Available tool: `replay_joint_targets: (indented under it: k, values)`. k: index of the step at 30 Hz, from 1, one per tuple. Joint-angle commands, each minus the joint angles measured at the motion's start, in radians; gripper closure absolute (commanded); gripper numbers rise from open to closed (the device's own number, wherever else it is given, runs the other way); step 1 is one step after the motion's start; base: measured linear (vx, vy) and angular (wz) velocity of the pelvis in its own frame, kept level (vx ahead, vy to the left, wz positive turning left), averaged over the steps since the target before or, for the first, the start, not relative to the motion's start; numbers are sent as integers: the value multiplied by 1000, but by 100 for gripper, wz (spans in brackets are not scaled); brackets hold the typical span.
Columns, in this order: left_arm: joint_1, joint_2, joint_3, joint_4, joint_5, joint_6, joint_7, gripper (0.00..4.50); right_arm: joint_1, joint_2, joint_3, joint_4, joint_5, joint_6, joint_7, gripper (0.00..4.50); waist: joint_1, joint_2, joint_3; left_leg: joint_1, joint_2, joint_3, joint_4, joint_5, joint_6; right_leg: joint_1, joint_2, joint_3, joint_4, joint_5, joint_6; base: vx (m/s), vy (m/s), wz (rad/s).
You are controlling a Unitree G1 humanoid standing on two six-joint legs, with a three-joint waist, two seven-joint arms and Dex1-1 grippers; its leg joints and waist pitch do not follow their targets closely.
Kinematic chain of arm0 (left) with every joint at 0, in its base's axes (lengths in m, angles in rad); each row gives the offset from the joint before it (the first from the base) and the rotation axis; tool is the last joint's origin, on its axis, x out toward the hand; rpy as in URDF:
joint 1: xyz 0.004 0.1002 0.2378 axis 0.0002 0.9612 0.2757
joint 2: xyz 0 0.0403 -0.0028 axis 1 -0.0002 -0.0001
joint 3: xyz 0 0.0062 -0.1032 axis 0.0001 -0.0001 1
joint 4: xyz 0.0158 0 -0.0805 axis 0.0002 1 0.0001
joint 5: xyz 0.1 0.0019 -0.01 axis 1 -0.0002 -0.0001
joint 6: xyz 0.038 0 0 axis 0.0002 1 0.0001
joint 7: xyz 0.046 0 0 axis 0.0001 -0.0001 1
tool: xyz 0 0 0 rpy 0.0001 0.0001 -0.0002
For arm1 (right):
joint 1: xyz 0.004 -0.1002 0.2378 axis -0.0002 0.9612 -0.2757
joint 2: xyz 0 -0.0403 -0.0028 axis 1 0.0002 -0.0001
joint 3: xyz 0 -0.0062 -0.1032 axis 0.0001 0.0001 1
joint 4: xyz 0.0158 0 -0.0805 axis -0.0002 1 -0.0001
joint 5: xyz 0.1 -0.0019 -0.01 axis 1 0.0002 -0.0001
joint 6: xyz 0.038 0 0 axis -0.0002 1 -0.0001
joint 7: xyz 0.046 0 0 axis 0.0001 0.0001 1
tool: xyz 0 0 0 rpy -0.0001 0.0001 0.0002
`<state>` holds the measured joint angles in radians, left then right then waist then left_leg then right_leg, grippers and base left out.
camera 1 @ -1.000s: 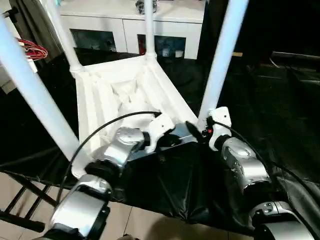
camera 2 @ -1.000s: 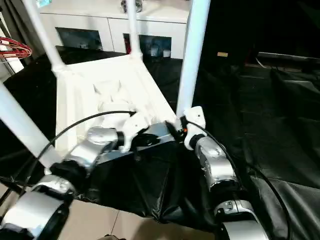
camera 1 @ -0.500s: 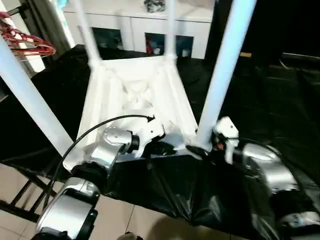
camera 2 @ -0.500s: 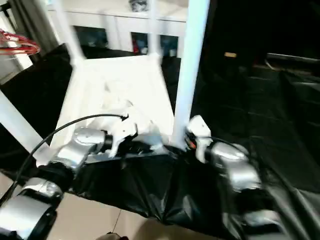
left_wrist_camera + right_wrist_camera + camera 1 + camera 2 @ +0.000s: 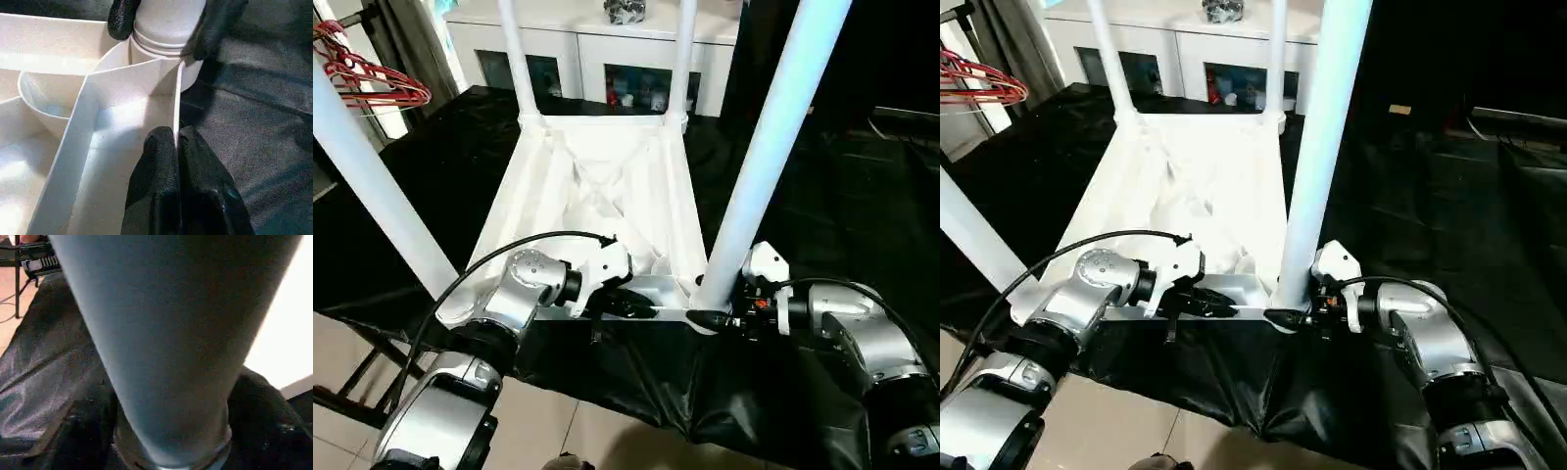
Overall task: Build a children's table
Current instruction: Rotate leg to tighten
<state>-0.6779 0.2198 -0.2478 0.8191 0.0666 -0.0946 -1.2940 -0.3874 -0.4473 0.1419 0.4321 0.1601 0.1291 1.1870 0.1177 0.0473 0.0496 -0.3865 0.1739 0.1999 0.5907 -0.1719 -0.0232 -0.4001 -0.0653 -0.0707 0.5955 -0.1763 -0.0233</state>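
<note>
I see the children's table (image 5: 597,186) lying upside down on a black sheet (image 5: 764,392), its X-ribbed underside facing up and four white legs standing up from the corner sockets. Taking that upturned table as my landmark: the two far legs (image 5: 517,54) rise at its far corners, in front of a white cabinet (image 5: 597,59) beyond it. The near left leg (image 5: 372,186) and the near right leg (image 5: 769,147) rise at the corners closest to me.

My left gripper (image 5: 636,302) sits at the table's near edge, between the two near legs. In the left wrist view its jaws are clenched on the thin upright rim (image 5: 175,112) of the table, the two black fingers (image 5: 156,186) pressed together with the rim's edge between their tips.

My right gripper (image 5: 710,315) is at the foot of the near right leg, where the tube meets its round socket (image 5: 166,44). The left wrist view shows its black fingertips (image 5: 122,17) on either side of that tube, just above the socket collar. Whether they are pressing on the leg or merely standing around it, I cannot tell.

Red hangers (image 5: 367,73) are off to the table's far left side.
</note>
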Motion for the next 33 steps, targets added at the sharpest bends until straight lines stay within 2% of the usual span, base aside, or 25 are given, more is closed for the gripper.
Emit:
replay_joint_targets:
  k: [1, 8, 13, 15, 18, 19, 20, 21, 22, 24, 26, 28, 30, 31, 33]
  values:
    - [-18, -20, 15, -49, -40, -11, 30, 450, 27, 23, 75, -37, 11, 17, 76, 167, -1, -19, -67, 22, 69, -31, -62, -194, 86, 44, -96, 48, -79, -275, -188, 0, 0, 0]
    - [-13, -21, 15, -52, -40, -11, 31, 450, 32, 21, 77, -49, 8, 22, 73, 182, -1, -18, -68, 22, 69, -32, -61, -191, 87, 44, -96, 48, -77, -260, -193, 0, 0, 0]
    - [-7, -22, 15, -57, -39, -11, 34, 450, 39, 25, 76, -53, 10, 23, 65, 184, 0, -21, -68, 22, 68, -31, -60, -186, 89, 45, -96, 48, -76, -256, -194, 0, 0, 0]
    - [-9, -35, 16, -49, -25, -9, 81, 450, 29, 60, 47, -31, 2, 75, -37, 184, 0, -21, -67, 21, 68, -31, -61, -182, 90, 45, -95, 48, -76, -262, -191, 0, 0, 0]
    - [-20, -61, 20, -28, -5, 0, 160, 450, 7, 107, 23, 18, -33, 87, -174, 184, -9, -23, -62, 22, 67, -34, -66, -219, 69, 41, -96, 46, -84, -333, -177, 0, 0, 0]
    - [-23, -69, 21, -22, 1, 2, 184, 450, 0, 122, 15, 33, -44, 90, -219, 184, -17, -22, -59, 23, 65, -36, -69, -244, 51, 41, -97, 45, -87, -379, -167, 0, 0, 0]
    - [-37, -96, 20, 0, 25, 15, 267, 450, -24, 168, -7, 93, -79, 77, -357, 185, -26, -20, -58, 27, 65, -39, -72, -268, 30, 37, -98, 45, -92, -411, -160, 0, 0, 0]
    - [-46, -116, 20, 11, 36, 24, 310, 450, -36, 196, -18, 125, -93, 67, -429, 185, -37, -23, -55, 32, 62, -41, -73, -307, 14, 35, -97, 44, -99, -451, -153, 0, 0, 0]
    - [-52, -130, 19, 18, 42, 30, 338, 450, -43, 214, -25, 145, -102, 61, -477, 185, -44, -22, -55, 30, 61, -42, -73, -313, 9, 38, -99, 44, -100, -469, -145, 0, 0, 0]
    - [-62, -150, 23, 27, 46, 43, 381, 450, -53, 238, -36, 164, -107, 62, -533, 186, -48, -22, -54, 34, 60, -41, -73, -327, 8, 33, -97, 44, -106, -486, -135, 0, 0, 0]
    - [-91, -210, 27, 55, 62, 75, 505, 450, -91, 310, -65, 228, -142, 89, -744, 186, -59, -25, -52, 37, 55, -42, -72, -338, 6, 30, -97, 45, -110, -508, -132, 0, 0, 0]
    - [-94, -216, 26, 59, 62, 78, 516, 450, -96, 318, -68, 236, -147, 92, -767, 186, -62, -25, -54, 35, 54, -42, -72, -334, 14, 33, -97, 44, -112, -508, -124, 0, 0, 0]
    - [-99, -237, 19, 66, 71, 72, 546, 450, -119, 343, -74, 272, -170, 129, -855, 186, -63, -23, -54, 35, 54, -41, -74, -330, 19, 29, -95, 46, -111, -488, -125, 0, 0, 0]
    - [-98, -248, 16, 66, 73, 67, 546, 450, -126, 355, -68, 288, -183, 106, -872, 186, -65, -18, -54, 35, 54, -43, -75, -342, 18, 32, -97, 44, -110, -488, -126, 0, 0, 0]
    - [-94, -256, 10, 65, 76, 61, 542, 450, -134, 373, -69, 310, -173, 19, -845, 186, -66, -19, -55, 36, 54, -41, -74, -348, 19, 30, -98, 46, -112, -477, -125, 0, 0, 0]
